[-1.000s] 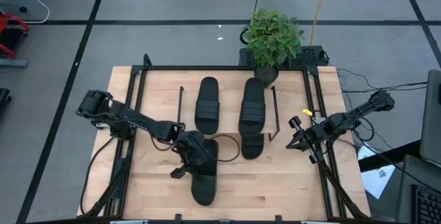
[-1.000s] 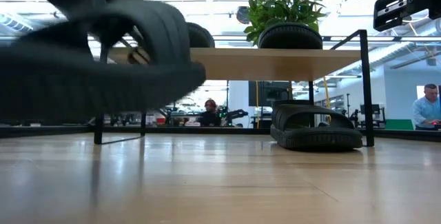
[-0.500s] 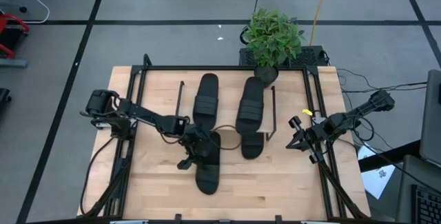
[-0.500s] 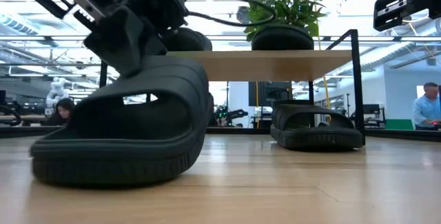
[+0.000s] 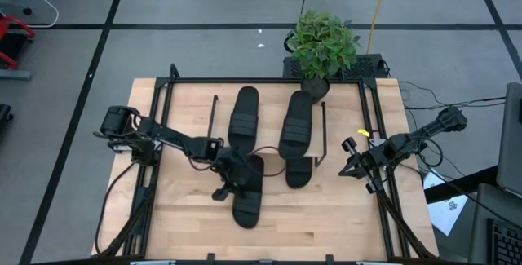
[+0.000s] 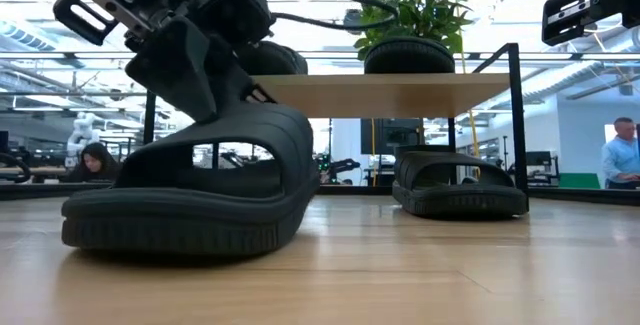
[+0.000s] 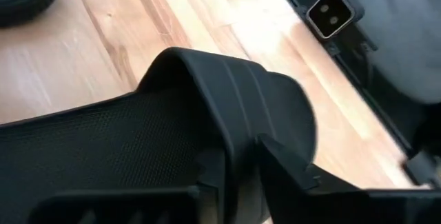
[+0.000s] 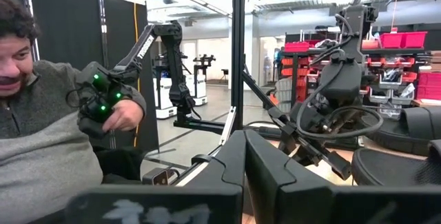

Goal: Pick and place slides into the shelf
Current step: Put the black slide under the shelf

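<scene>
- The left pincer (image 5: 231,171) is slightly open, loosely around the ribbed strap of one of the slides (image 5: 247,192), whose sole rests flat on the bench (image 5: 188,216) just in front of the shelf (image 6: 400,90).
- Two slides (image 5: 244,120) (image 5: 297,126) already lie side by side on the shelf's wooden board; a fourth slide (image 6: 458,187) sits on the bench under the shelf's right side.
- In the left wrist view the fingers (image 7: 275,165) straddle the strap near its edge, so the hold looks narrow; a firm squeeze before any further move would guard against the sandal twisting.
- The top board appears full, so the open spot beneath it, beside the fourth slide, seems the likely target.
- To finish the step well, the sandal should be kept low and level, lined up parallel with its neighbour, and slid in without knocking the thin black frame leg (image 6: 148,155).
- Release should come only once the sole lies fully flat.
- The right pincer (image 5: 352,167) waits at the bench's right edge, fingers together and holding nothing.
</scene>
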You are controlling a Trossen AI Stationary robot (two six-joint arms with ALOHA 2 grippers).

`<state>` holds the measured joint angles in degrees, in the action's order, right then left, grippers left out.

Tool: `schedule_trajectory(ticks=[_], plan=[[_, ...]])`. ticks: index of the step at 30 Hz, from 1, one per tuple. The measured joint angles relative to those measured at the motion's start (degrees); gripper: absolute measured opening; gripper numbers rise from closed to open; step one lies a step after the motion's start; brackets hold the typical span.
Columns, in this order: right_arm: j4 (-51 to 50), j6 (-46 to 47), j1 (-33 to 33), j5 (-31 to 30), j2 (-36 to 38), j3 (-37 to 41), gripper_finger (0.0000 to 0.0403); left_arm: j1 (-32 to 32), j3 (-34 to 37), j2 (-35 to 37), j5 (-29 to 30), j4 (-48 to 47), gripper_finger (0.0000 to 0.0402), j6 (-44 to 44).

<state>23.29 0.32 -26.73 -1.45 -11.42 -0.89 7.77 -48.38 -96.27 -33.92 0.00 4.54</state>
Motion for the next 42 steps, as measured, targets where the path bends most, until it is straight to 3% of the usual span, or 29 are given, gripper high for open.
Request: schedule_trajectory(ticks=[8,14,20,24,30,32,36,42], plan=[[0.06,0.09,-0.01,0.00,-0.02,0.00,0.0000,3.33,0.17,2.90,6.69,-1.60,0.0132,1.99],[-0.04,0.11,0.01,-0.02,-0.31,0.02,0.0000,5.66,0.04,7.41,17.56,-1.75,0.0140,1.46],[0.04,0.52,-0.01,-0.02,-0.28,0.02,0.0000,8.00,0.02,12.37,18.90,-3.35,0.0140,-1.48],[0.04,0.45,0.01,-0.02,-0.27,0.02,0.0000,14.66,0.00,14.56,20.89,-1.71,0.0116,-5.80],[0.02,0.11,0.01,-0.02,-0.28,0.02,0.0000,25.50,0.00,13.25,32.43,-0.77,0.0019,-9.55],[0.06,0.06,0.01,-0.02,-0.27,0.02,0.0000,27.09,0.00,11.14,34.72,-0.75,0.0009,-13.05],[0.09,-0.09,-0.01,-0.02,-0.28,0.02,0.0000,28.46,0.02,4.79,34.79,4.65,0.0003,-15.68],[0.07,0.04,-0.01,-0.02,-0.28,0.02,0.0000,28.84,0.04,-2.11,28.43,12.79,0.0001,-17.76]])
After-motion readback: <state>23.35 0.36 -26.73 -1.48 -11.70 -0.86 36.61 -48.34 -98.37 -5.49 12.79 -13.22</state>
